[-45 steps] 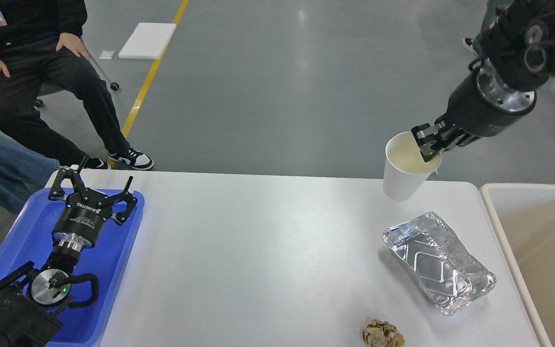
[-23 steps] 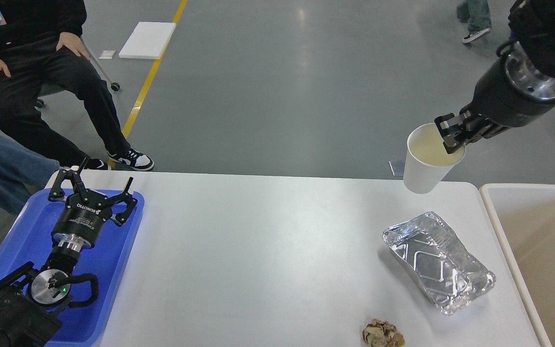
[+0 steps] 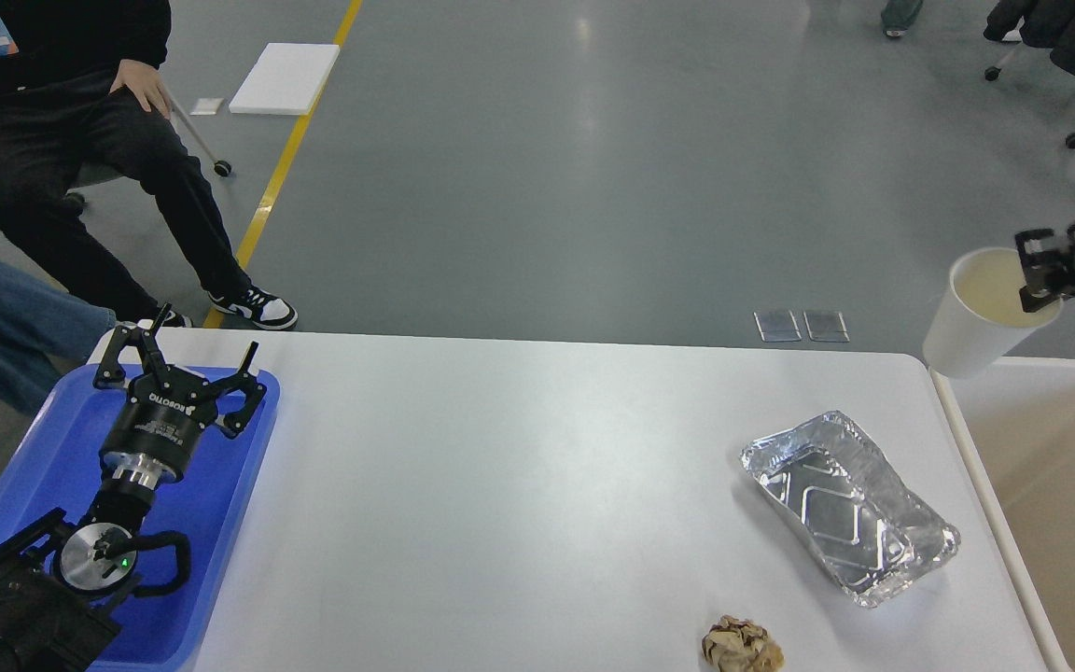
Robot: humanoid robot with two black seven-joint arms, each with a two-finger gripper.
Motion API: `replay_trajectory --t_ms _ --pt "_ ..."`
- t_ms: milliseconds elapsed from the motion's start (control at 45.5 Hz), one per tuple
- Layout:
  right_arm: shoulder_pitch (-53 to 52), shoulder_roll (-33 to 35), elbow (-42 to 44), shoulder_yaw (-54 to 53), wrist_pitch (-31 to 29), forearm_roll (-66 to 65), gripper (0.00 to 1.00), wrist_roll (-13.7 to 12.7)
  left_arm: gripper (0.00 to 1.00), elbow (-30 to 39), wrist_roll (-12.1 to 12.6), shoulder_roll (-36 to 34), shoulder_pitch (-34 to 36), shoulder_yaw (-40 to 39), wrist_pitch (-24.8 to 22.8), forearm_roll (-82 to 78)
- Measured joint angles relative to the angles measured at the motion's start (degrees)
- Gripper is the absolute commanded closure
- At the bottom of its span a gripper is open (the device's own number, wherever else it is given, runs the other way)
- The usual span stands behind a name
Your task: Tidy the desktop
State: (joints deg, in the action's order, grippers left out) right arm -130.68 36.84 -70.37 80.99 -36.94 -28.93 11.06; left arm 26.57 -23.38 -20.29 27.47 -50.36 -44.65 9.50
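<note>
The white desktop (image 3: 519,485) fills the lower part of the head view. On its right lie a crumpled foil tray (image 3: 850,509) and, at the front edge, a brown crumpled paper ball (image 3: 741,646). My right gripper (image 3: 1041,275) is at the far right, shut on the rim of a white paper cup (image 3: 981,322), holding it in the air above the back corner of the beige bin (image 3: 1041,485). My left gripper (image 3: 178,359) is open and empty, resting over the blue tray (image 3: 220,523) at the left.
The beige bin stands against the desktop's right edge. The blue tray sits on the desktop's left end under my left arm. Two seated people (image 3: 62,140) are beyond the back left corner. Grey floor lies behind the desktop.
My right gripper has carried the paper cup to the right, from above the desktop's back edge to above the bin's back corner. The left arm has not moved.
</note>
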Motion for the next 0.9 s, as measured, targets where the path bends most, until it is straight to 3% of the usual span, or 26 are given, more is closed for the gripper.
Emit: replay_trajectory --t_ms 352,902 --pt "13.87 9.94 11.21 -0.76 0.34 -0.96 1.0 -0.08 0.01 -0.02 0.0 -0.01 0.0 0.0 0.0 0.0" --pt "41.4 13.57 30.68 -13.3 4.51 -0.25 1.0 -0.09 0.01 -0.03 0.0 -0.08 -0.04 0.0 0.0 0.0"
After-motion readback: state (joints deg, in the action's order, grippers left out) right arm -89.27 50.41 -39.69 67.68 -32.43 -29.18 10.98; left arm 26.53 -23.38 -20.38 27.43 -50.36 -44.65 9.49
